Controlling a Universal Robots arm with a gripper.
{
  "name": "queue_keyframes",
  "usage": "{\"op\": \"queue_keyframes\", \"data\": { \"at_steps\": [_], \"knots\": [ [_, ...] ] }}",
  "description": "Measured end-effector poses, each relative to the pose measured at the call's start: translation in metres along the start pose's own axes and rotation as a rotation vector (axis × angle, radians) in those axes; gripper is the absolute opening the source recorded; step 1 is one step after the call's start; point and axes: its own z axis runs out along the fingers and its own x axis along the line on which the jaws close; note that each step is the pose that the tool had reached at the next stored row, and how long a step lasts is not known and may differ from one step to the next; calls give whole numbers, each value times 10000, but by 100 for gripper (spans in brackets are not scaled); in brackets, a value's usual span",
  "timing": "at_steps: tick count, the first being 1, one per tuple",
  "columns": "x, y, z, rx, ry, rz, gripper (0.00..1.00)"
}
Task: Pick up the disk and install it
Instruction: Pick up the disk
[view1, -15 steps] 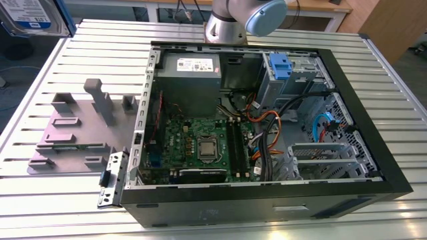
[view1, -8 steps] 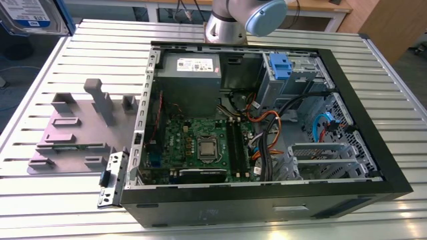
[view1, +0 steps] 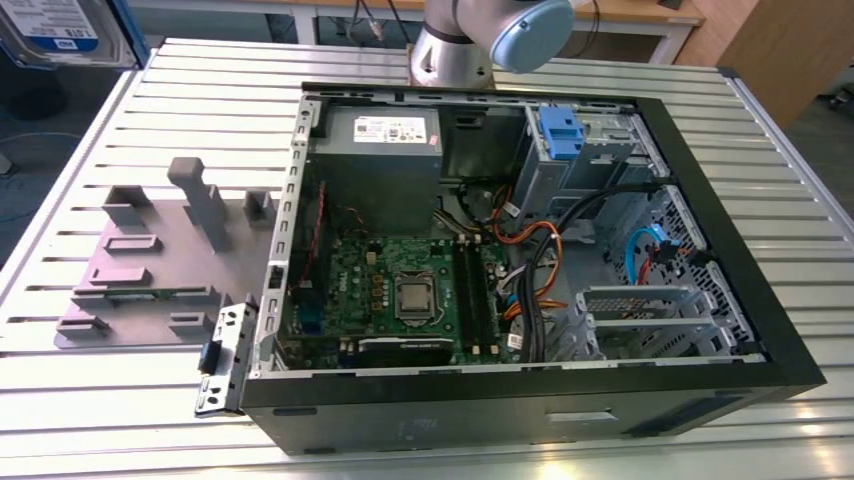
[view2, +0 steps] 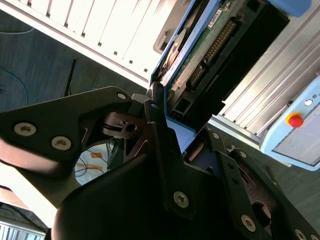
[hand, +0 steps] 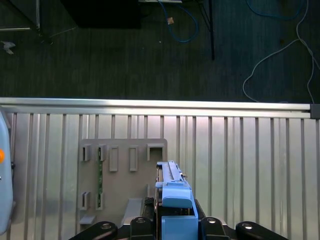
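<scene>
At the exterior view's left, the disk is held in the air, clear of the slatted surface. Next comes a grey fixture plate lying flat on that surface, then the open case with its motherboard exposed and the arm behind it. In both wrist views the pincer is clenched on the disk's blue-framed edge, one finger on each side.

In the exterior view the disk is cut off by the picture's corner (its label partly lost). In the second wrist view the hand grips and hides the disk's clamped end.
</scene>
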Motion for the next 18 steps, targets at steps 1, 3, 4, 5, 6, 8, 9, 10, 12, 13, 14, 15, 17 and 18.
{"op": "queue_keyframes", "data": {
  "at_steps": [1, 3, 4, 5, 6, 8, 9, 10, 12, 13, 14, 15, 17, 18],
  "knots": [
    [0, 0, -4, 0, 1, 1, 37],
    [-1, 0, -13, -1, 3, 0, 37],
    [-1, 1, -17, 0, 3, 0, 37],
    [-1, 1, -21, 0, 3, 0, 37],
    [-1, 1, -26, 0, 4, 0, 37],
    [-1, 2, -34, 1, 5, 0, 37],
    [-2, 2, -39, 1, 6, 0, 37],
    [-2, 2, -43, 0, 6, 1, 37],
    [-2, 2, -51, 0, 8, 0, 37],
    [-2, 2, -55, 0, 8, 1, 37],
    [-2, 2, -59, 0, 9, 1, 37],
    [-3, 3, -62, 1, 9, 1, 37],
    [-3, 3, -70, 1, 10, 1, 37],
    [-3, 3, -74, 0, 11, 1, 37]
  ]
}}
